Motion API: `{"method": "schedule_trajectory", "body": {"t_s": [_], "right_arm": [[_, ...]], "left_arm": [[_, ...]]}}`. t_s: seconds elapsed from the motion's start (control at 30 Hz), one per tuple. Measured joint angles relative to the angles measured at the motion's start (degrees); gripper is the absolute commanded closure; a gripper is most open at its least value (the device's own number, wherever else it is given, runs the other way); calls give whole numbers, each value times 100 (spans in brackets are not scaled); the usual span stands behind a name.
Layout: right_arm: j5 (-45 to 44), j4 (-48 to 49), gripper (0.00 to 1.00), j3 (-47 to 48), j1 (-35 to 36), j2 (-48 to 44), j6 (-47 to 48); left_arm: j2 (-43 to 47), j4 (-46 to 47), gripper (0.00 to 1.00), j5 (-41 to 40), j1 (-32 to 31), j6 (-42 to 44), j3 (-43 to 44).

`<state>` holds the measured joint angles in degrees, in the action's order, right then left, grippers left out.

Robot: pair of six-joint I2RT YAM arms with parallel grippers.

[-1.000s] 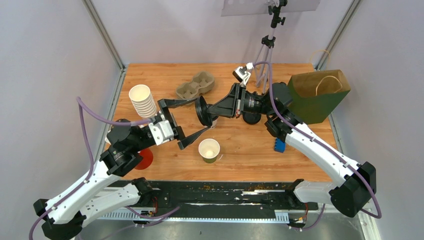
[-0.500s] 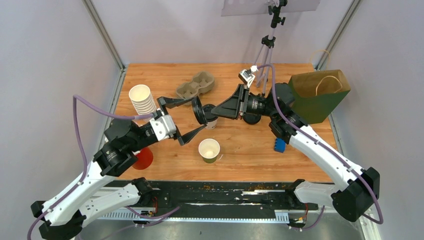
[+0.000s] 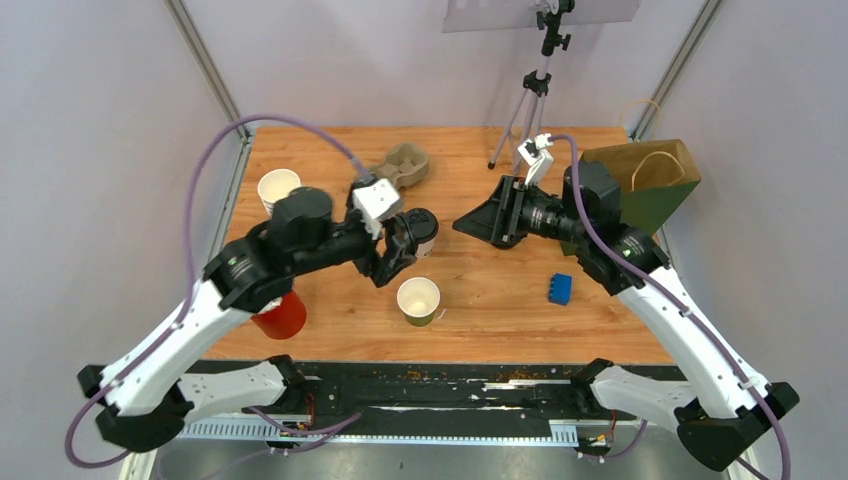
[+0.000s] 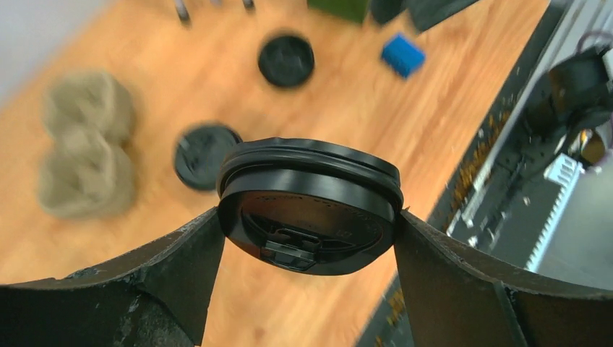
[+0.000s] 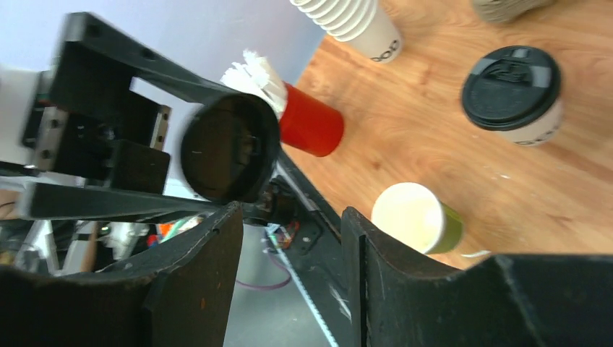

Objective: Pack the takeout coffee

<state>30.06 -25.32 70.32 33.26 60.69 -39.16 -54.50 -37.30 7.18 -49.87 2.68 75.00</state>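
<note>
My left gripper is shut on the rim of a loose black lid, held in the air tilted on edge. In the top view that gripper hovers just left of the white-sided takeout coffee cup, which wears its own black lid. The olive-green cup stands open-topped nearer the front, cream showing inside. My right gripper is open and holds nothing, to the right of the white cup. Its wrist view shows the held lid, the lidded cup and the green cup.
A cardboard cup carrier lies at the back. A stack of white cups and a red cup of sticks stand on the left. A green paper bag stands at the right, a blue block before it. Another lid lies on the table.
The lid passed from my right gripper to the left. The right jaws opened and drew back rightward. The left arm came lower and turned its wrist.
</note>
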Motion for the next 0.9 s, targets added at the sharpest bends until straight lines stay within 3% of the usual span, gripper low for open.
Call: {"method": "schedule_trajectory", "body": {"t_s": [0.3, 0.57, 0.77, 0.9], "right_arm": [[-774, -1139, 42, 203, 0, -428, 1056], [-1250, -1502, 42, 157, 0, -748, 1467], [-1587, -1801, 28, 205, -2, -916, 1685], [-1808, -1864, 13, 205, -2, -1244, 1714]], "left_arm": [[-1438, -1840, 12, -282, 0, -1008, 531], [-2406, -2365, 13, -267, -90, -1172, 986], [-3156, -2699, 12, -286, -181, -1235, 1222], [-3379, -2833, 12, -278, -225, -1233, 1294]]}}
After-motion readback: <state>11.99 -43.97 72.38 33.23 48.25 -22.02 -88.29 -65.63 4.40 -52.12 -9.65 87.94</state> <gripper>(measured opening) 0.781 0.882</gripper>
